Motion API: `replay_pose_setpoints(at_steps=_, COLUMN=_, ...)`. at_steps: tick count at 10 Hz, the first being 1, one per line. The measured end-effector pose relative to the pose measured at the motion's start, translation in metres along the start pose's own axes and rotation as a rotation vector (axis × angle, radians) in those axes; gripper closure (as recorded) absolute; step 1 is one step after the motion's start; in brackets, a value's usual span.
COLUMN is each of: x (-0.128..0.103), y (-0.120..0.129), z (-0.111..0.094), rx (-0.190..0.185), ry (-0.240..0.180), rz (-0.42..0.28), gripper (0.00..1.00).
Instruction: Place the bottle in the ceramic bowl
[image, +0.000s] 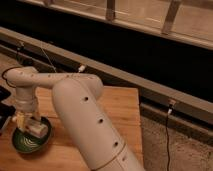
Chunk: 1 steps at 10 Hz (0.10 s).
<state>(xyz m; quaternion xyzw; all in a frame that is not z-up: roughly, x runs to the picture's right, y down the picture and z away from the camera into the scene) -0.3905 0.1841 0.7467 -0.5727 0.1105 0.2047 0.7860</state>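
The dark-green ceramic bowl (30, 140) with pale swirl lines sits at the left front of the wooden table (120, 115). The small cream-white bottle (38, 129) lies over the bowl's far right part, at or just inside the rim. My gripper (26, 121) hangs at a slant over the bowl, right at the bottle; whether it grips the bottle does not show. The large white arm (85, 120) runs from the lower middle up and left to the gripper.
A dark object (4, 112) sits at the table's left edge beside the bowl. A metal rail (150, 85) with cables runs behind the table. Grey speckled floor (175, 150) lies to the right of the table.
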Motion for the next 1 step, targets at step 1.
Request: replay_pose_setpoints(at_steps=1, x=0.0000, y=0.0001, z=0.0000, rx=0.000, ry=0.000, rz=0.000, gripper=0.20)
